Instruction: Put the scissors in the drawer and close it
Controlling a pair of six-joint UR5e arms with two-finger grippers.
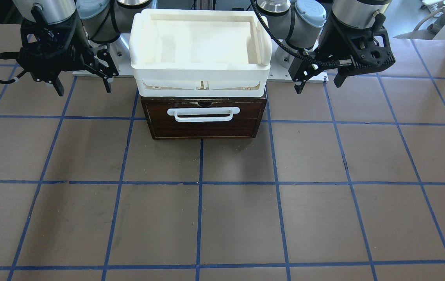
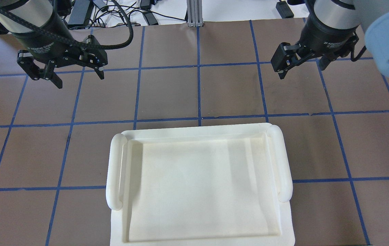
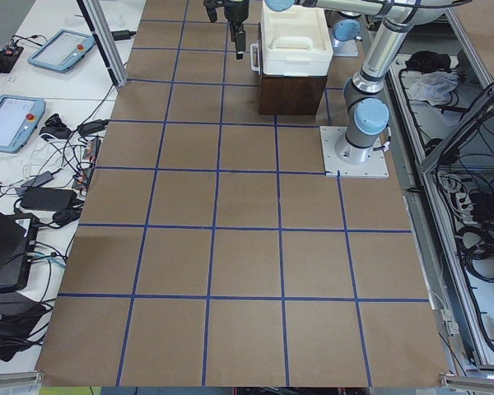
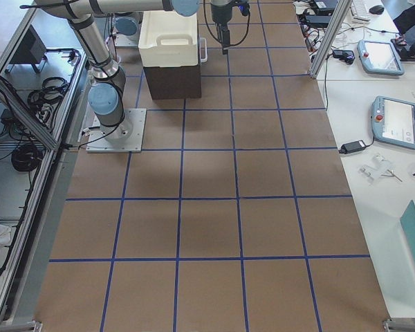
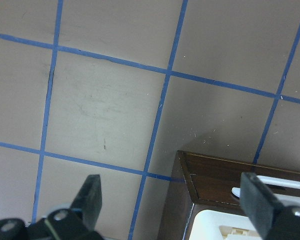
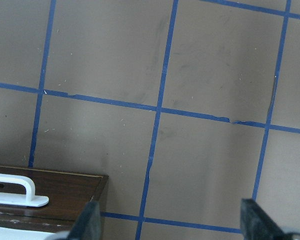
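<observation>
The scissors show in no view. The drawer (image 1: pixel 206 127) has a dark brown front and a white bar handle (image 1: pixel 204 114), and it sits pushed in flush with its box, below a white tray. It also shows in the left wrist view (image 5: pixel 225 182) and the right wrist view (image 6: pixel 55 187). My left gripper (image 1: pixel 318 84) (image 2: pixel 80 79) (image 5: pixel 172 200) is open and empty, beside the box. My right gripper (image 1: pixel 81 88) (image 2: pixel 302 70) (image 6: pixel 172 222) is open and empty, on the other side. Both hang above the table, apart from the drawer.
A white plastic tray (image 1: pixel 201 74) (image 2: pixel 115 171) rests on top of the drawer box, with nothing showing in it. The brown table has a grid of blue tape lines (image 1: pixel 201 182). Tablets and cables lie on side benches (image 3: pixel 16 115).
</observation>
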